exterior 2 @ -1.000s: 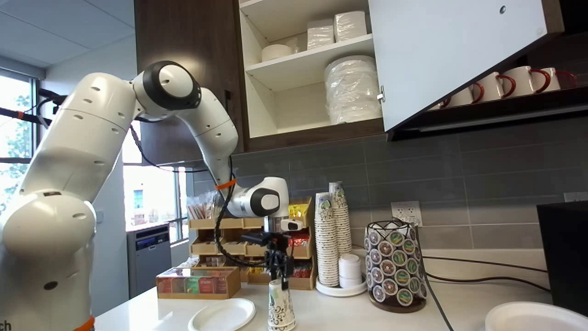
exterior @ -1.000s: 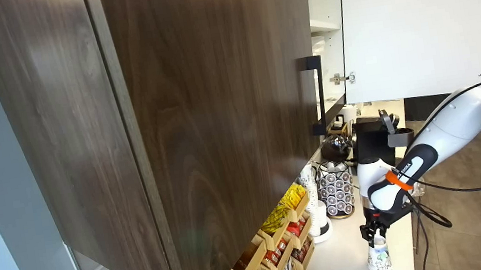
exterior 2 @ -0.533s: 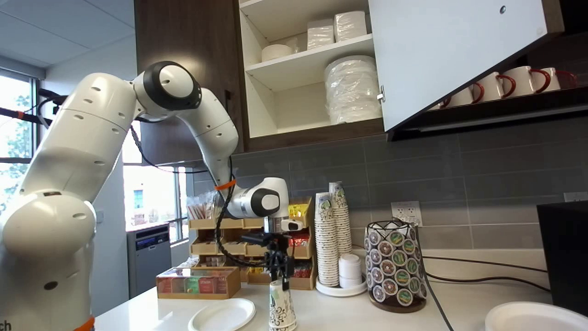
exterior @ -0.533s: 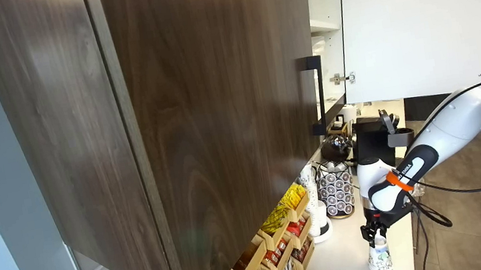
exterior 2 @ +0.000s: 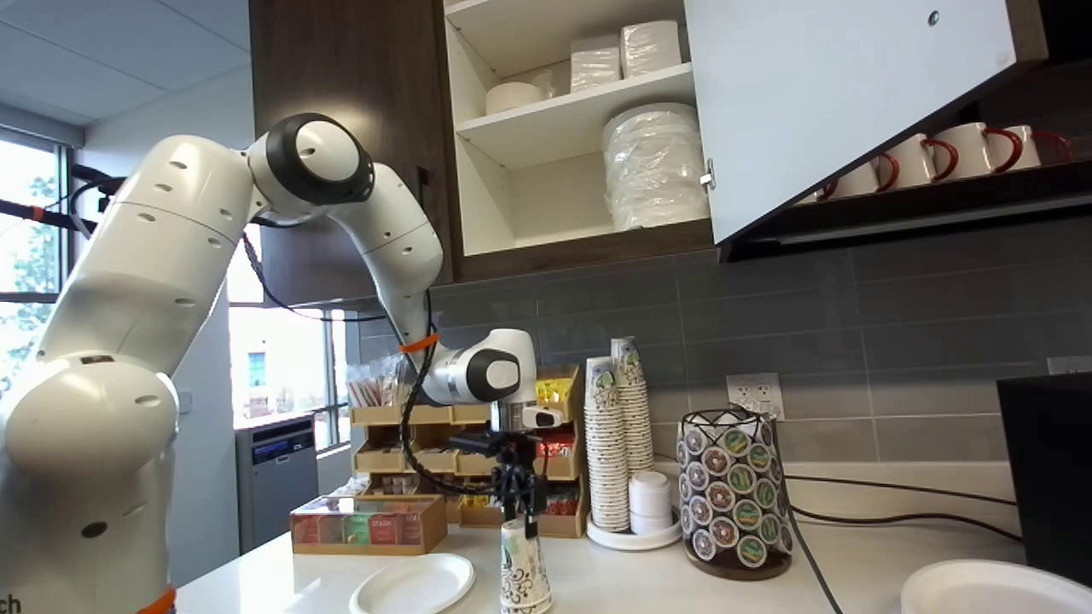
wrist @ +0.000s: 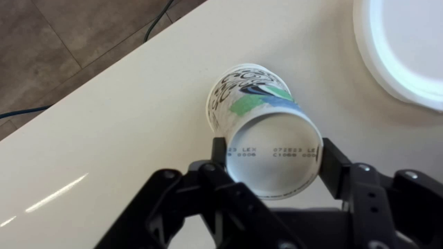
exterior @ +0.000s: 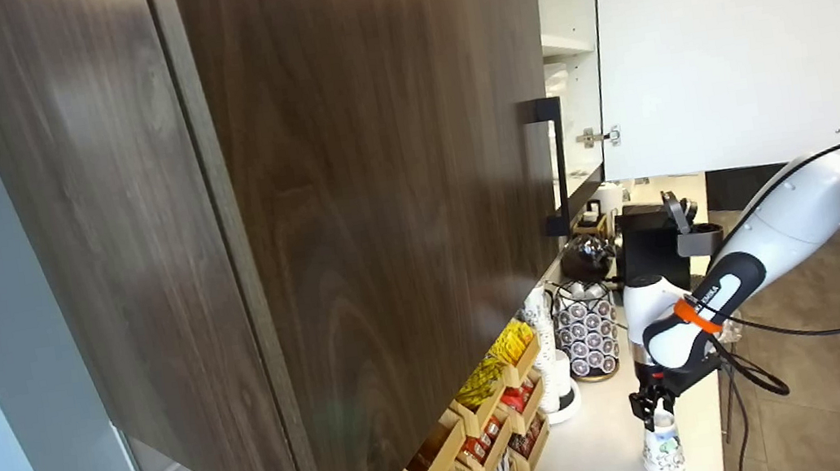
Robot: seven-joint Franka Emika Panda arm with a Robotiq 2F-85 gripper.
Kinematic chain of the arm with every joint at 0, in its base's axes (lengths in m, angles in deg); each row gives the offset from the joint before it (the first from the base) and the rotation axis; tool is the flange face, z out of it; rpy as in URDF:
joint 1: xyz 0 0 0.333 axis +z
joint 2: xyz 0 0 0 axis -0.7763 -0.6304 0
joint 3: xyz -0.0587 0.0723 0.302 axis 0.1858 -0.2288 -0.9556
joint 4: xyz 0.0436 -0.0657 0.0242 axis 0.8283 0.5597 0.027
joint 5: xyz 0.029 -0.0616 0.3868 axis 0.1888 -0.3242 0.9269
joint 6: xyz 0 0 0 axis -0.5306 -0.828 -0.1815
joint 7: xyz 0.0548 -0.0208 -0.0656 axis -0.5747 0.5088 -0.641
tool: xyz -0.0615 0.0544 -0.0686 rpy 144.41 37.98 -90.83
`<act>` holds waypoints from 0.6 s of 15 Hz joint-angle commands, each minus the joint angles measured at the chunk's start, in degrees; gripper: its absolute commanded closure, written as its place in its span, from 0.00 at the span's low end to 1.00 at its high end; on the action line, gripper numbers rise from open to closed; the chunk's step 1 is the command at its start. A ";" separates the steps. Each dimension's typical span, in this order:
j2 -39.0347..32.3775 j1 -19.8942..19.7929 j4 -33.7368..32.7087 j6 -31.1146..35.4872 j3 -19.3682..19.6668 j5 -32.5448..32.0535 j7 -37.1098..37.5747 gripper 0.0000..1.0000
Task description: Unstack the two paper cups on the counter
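Note:
The two paper cups (exterior 2: 524, 573) are white with a dark swirl print and green and blue patches. They are nested upside down on the pale counter (exterior 2: 648, 588), with two rims close together at the bottom. The stack also shows in an exterior view (exterior: 664, 454). In the wrist view the upper cup's round base (wrist: 273, 169) faces the camera, and the lower cup's rim (wrist: 208, 107) shows beyond it. My gripper (wrist: 271, 152) points down with its black pads touching both sides of the upper cup near its base. The lower cup is mostly hidden inside the upper one.
A white plate (exterior 2: 414, 587) lies beside the stack; another plate (exterior 2: 998, 593) is at the right. Tall cup stacks (exterior 2: 607, 452), a pod carousel (exterior 2: 735, 499), a tea box (exterior 2: 368, 525) and a wooden snack rack (exterior 2: 563, 465) stand behind. An open cabinet door (exterior 2: 853, 94) hangs above.
Over the last second the gripper's fingers and the cups have stayed in place in both exterior views. The arm also looks still.

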 commanded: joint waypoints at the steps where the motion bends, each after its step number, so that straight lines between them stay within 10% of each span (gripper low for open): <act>1: -0.58 0.83 -0.43 0.00 0.76 -1.03 0.25 0.51; 9: -0.61 0.90 -0.54 0.12 0.74 -0.98 0.22 0.59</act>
